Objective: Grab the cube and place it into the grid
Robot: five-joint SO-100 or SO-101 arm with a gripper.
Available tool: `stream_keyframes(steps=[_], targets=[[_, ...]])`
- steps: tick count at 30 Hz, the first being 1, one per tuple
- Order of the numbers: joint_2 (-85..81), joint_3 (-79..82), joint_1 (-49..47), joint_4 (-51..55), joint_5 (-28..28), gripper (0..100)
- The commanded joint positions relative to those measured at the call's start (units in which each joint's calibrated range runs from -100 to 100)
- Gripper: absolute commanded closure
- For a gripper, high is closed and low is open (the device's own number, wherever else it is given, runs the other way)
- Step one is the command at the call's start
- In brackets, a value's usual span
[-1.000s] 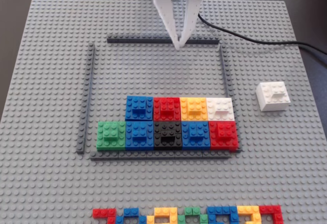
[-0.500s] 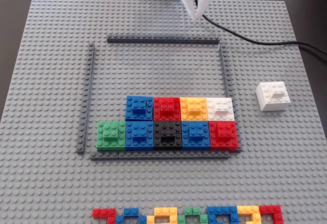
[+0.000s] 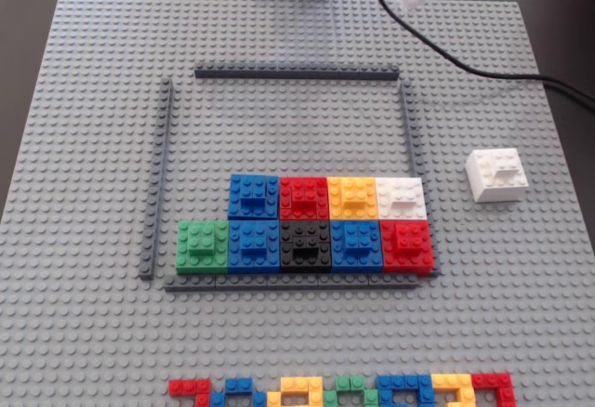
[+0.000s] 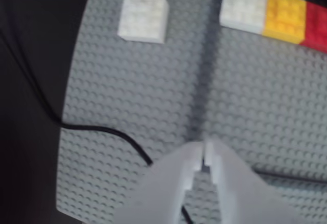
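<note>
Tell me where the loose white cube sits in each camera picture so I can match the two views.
Fixed view: the loose white cube lies right of the frame's right rail, alone on the grey baseplate.
Wrist view: the same cube is at upper left, above the gripper.
Shared landmark: the white grid cube beside the yellow one, with the rail between it and the loose cube.

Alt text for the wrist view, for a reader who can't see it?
The tool, empty with fingertips nearly touching, hovers over a grey studded baseplate. A loose white cube sits ahead at upper left; placed white, yellow and red cubes show at upper right.
</note>
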Motion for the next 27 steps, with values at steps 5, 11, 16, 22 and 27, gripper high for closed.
stream_keyframes(steps=[5,11,16,22,27], targets=[[19.05,-21.57,-4.88,-0.86,-1.42,100],[33.41,-33.44,-5.18,-0.61,-2.05,100],[43.82,-41.05,-4.29,0.27,-2.15,100],[52.16,-48.39,-3.63,1.39,-2.83,99],[57.75,-54.46,-3.41,2.90,-3.32,91]])
